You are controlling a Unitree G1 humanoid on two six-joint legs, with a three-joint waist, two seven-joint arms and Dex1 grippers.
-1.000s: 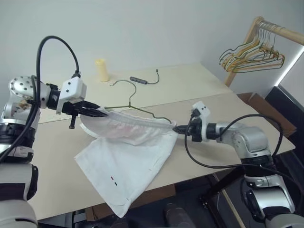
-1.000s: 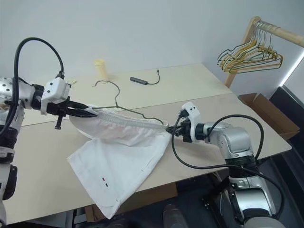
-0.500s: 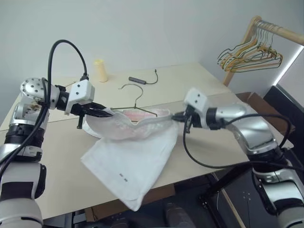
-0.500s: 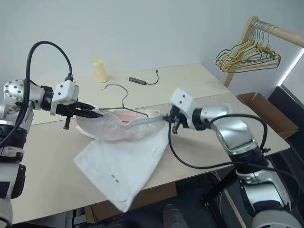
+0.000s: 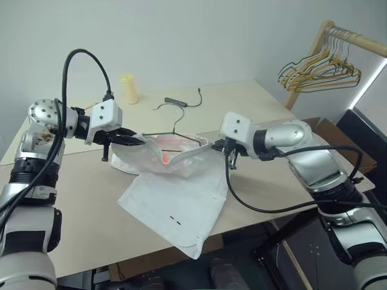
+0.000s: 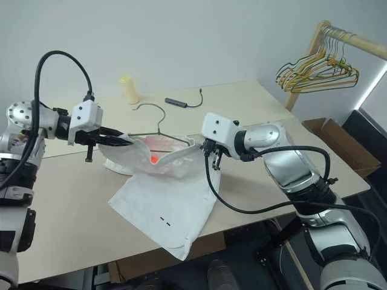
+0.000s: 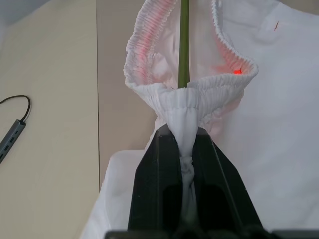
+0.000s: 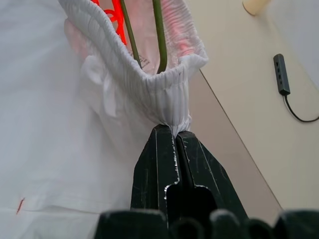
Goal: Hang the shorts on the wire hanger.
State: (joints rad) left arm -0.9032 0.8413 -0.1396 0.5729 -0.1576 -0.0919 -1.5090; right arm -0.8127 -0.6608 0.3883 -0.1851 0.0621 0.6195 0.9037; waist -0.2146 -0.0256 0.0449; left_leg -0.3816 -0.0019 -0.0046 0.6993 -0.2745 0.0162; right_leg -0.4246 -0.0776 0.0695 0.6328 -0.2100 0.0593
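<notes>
The white shorts hang from both grippers over the beige table, legs trailing down onto it. My left gripper is shut on one end of the gathered waistband. At the other end, my right gripper is shut on the band. The waistband sags open between them, its pink inside showing. The thin dark green wire hanger runs inside that opening, with its hook standing up behind. Its wire passes into the band close to my left gripper, and two wires converge near my right gripper.
A pale yellow cup and a dark USB hub with its cable lie at the table's back. A wooden rack with a bunch of yellow and green hangers stands at the right, with a cardboard box below it.
My right gripper has risen, rolled and come leftward toward the left one. The stretched waistband has gone slack and opened around the hanger. The left gripper has moved a little rightward.
</notes>
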